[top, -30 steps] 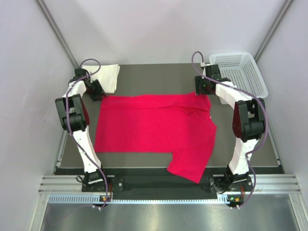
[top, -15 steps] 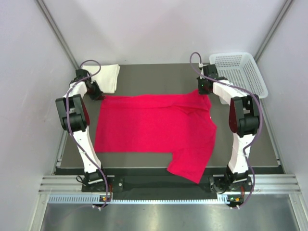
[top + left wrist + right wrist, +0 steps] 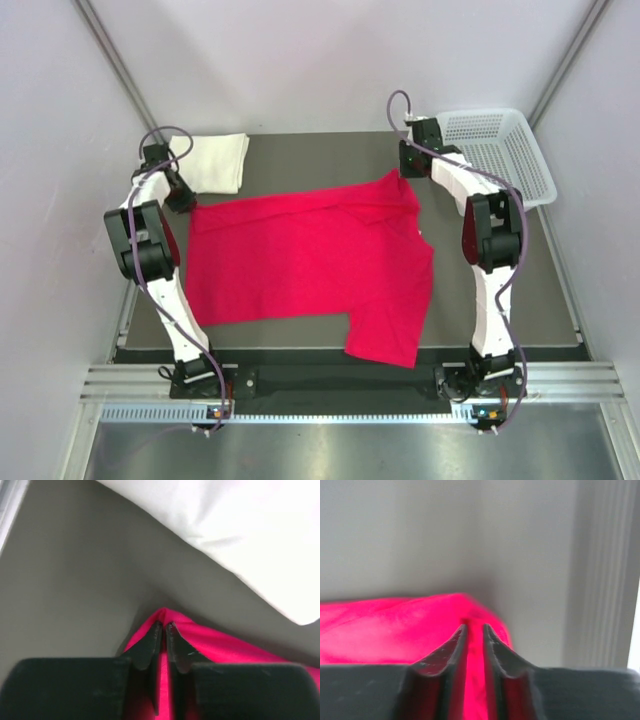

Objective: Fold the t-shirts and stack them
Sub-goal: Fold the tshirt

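Arms (image 3: 143, 245) outstretched, jaws clamped (both sides)

Bright even overhead light, soft shadows; wrist views blurred, white cloth (image 3: 240, 535) overexposed.

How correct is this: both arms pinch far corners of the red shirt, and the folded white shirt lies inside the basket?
Partly wrong. The top external view shows the white shirt on the table at the far left, outside the basket at the far right. The left fingers and right fingers pinch far corners of the red shirt.

A white mesh basket (image 3: 497, 150) stands at the table's (image 3: 310, 155) far-right corner.
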Controlling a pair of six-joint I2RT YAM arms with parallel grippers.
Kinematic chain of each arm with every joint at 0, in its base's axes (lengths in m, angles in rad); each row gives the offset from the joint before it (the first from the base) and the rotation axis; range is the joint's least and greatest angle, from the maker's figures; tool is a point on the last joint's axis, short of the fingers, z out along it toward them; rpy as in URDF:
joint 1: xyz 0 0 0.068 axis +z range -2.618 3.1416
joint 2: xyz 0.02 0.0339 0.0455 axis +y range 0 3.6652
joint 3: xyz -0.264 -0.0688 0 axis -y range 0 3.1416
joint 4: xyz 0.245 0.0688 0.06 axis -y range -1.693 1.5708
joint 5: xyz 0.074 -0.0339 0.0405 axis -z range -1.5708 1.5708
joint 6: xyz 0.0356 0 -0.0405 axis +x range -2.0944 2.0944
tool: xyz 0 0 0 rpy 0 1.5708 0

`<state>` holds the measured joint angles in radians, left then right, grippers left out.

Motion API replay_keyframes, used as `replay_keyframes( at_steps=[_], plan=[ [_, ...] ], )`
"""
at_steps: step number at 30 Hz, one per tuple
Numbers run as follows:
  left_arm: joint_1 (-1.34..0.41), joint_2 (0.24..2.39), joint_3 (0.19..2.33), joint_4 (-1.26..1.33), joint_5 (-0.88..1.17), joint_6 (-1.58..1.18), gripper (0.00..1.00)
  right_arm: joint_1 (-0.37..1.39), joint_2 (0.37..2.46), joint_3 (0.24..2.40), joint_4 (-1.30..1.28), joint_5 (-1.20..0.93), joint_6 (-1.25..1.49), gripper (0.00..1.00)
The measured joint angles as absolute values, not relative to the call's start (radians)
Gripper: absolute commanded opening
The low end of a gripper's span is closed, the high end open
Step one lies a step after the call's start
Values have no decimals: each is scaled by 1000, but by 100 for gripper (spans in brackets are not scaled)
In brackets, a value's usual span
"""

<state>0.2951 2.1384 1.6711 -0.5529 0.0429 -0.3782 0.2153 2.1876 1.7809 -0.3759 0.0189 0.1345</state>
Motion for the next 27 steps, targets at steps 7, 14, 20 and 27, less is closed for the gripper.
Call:
replay_keyframes(
  at_steps=[7,14,20,27],
  plan=[
    [307,2121,1692,-601,-23,-402,55,215,2249,1915,-477,33,156,57],
    [309,1870,1496,-604,-20,-438,33,215,2092,1726,-533,36,188,45],
    [309,1650,1238,-530,149,-506,16,207,1887,1449,-493,-39,219,22],
    [309,1655,1086,-508,300,-559,15,191,1851,1353,-426,-102,204,34]
  ],
)
